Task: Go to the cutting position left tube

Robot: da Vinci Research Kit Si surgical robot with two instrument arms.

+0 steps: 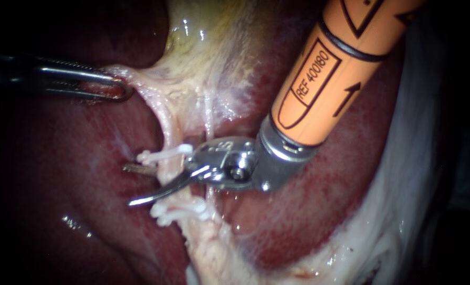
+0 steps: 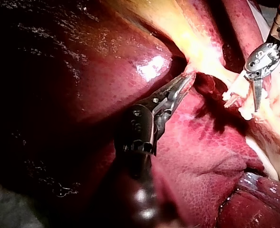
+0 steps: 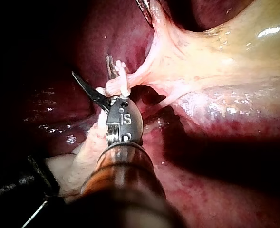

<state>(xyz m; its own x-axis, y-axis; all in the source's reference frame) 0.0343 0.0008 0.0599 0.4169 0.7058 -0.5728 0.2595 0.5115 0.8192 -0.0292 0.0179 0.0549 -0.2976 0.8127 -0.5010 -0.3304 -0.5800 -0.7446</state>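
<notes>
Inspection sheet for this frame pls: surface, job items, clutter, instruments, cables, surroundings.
Surface: liver, wet.
Job's things: left tube below the gallbladder; upper clip and lower clip on it.
Clutter: nothing seen.
Instruments: left instrument jaws shut on pale tissue by the gallbladder; right instrument blades open, straddling the left tube between the clips.
Cables: nothing seen.
Surroundings: whitish material at the endoscope view's right, kind unclear.

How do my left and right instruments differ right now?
The left instrument has slim grey jaws, shut on pale tissue at the gallbladder's edge; the right instrument has curved blades, standing open. The left comes in on a dark shaft, the right on an orange one. The right straddles the left tube between two white clips; the left holds clear of it. Both work over the liver.
</notes>
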